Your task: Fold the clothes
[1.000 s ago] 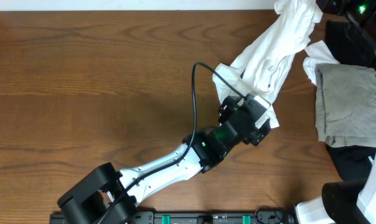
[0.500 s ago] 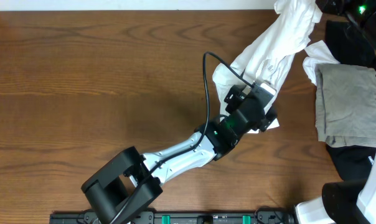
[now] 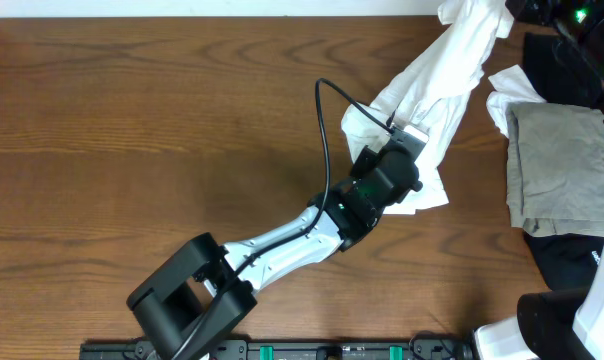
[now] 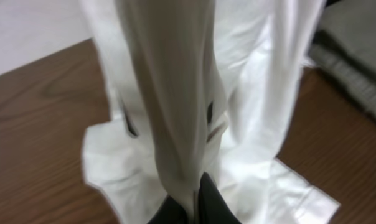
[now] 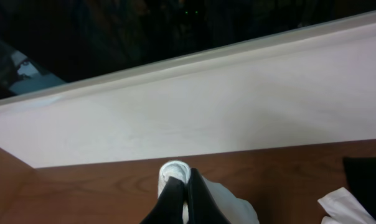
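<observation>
The white T-shirt is pulled into a long, taut band running from the table's far right corner down toward the middle. My left gripper is shut on its lower part. In the left wrist view the cloth rises straight out of the closed gripper, with small black print marks showing on it. My right gripper is shut on a bunched end of the shirt high above the table. Overhead, only the dark right arm shows there.
A grey-beige garment lies folded at the right on black clothing, with more black cloth behind it. A loose white piece sits beside them. The left arm's black cable arcs over the table. A pale wall borders the back edge.
The left gripper moved toward the table's back onto the shirt's lower part and shut on it. The shirt hangs about as before; the right gripper has held still.
</observation>
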### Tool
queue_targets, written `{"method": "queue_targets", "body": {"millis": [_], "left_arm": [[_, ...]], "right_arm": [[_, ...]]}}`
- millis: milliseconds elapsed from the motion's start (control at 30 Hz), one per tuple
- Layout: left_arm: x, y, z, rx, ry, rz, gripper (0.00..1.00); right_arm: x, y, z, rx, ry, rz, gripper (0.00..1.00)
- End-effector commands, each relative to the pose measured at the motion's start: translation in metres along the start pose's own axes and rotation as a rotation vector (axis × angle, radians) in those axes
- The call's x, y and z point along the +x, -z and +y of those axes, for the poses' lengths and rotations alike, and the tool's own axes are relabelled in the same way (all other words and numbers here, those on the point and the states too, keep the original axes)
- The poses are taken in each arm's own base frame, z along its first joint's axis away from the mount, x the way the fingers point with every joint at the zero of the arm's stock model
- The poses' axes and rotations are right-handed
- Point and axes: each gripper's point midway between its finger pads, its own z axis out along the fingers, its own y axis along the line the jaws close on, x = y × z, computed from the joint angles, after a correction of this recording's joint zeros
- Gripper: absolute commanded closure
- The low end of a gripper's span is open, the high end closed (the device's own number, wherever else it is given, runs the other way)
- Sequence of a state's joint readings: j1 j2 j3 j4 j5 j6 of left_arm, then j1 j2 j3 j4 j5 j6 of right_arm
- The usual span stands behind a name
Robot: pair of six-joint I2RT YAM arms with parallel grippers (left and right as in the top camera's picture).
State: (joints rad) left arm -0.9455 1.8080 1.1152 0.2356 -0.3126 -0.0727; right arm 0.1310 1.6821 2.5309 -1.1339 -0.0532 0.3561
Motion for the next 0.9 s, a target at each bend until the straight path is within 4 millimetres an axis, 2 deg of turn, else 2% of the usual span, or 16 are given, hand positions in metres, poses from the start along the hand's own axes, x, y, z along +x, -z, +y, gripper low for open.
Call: {"method": "queue_targets", "body": {"millis": [0, 100, 167, 233, 267, 400, 533, 667, 700, 867], "left_arm": [[-0.034, 0.023, 0.020, -0.054, -0.009, -0.051, 0.94], [-0.051, 0.049, 0.040, -0.074, 0.005, -0.057, 0.95], [-0.066, 0.074, 0.062, -0.100, 0.024, -0.069, 0.94], [-0.081, 0.103, 0.098, -0.151, 0.060, -0.089, 0.94], [-0.085, 0.112, 0.108, -0.167, 0.072, -0.099, 0.94], [-0.115, 0.166, 0.181, -0.292, 0.170, -0.210, 0.94], [-0.137, 0.221, 0.235, -0.404, 0.245, -0.334, 0.94], [-0.157, 0.277, 0.271, -0.507, 0.264, -0.445, 0.94], [-0.164, 0.297, 0.280, -0.539, 0.263, -0.486, 0.94], [-0.195, 0.370, 0.298, -0.616, 0.295, -0.650, 0.94]], "right_arm": [[-0.006, 0.005, 0.000, -0.003, -0.002, -0.022, 0.99], [-0.003, 0.005, -0.006, 0.029, 0.010, -0.012, 0.99], [0.000, 0.005, -0.012, 0.063, 0.019, 0.000, 0.99], [0.005, 0.006, -0.021, 0.106, 0.030, 0.018, 0.99], [0.007, 0.006, -0.022, 0.116, 0.034, 0.023, 0.99], [0.012, 0.007, -0.030, 0.157, 0.038, 0.041, 0.99], [0.009, 0.011, -0.030, 0.159, 0.041, 0.030, 0.99], [-0.005, 0.029, -0.032, 0.184, 0.041, -0.034, 0.99], [-0.010, 0.038, -0.031, 0.182, 0.040, -0.059, 0.99], [-0.025, 0.075, -0.023, 0.155, 0.038, -0.139, 0.99]]}}
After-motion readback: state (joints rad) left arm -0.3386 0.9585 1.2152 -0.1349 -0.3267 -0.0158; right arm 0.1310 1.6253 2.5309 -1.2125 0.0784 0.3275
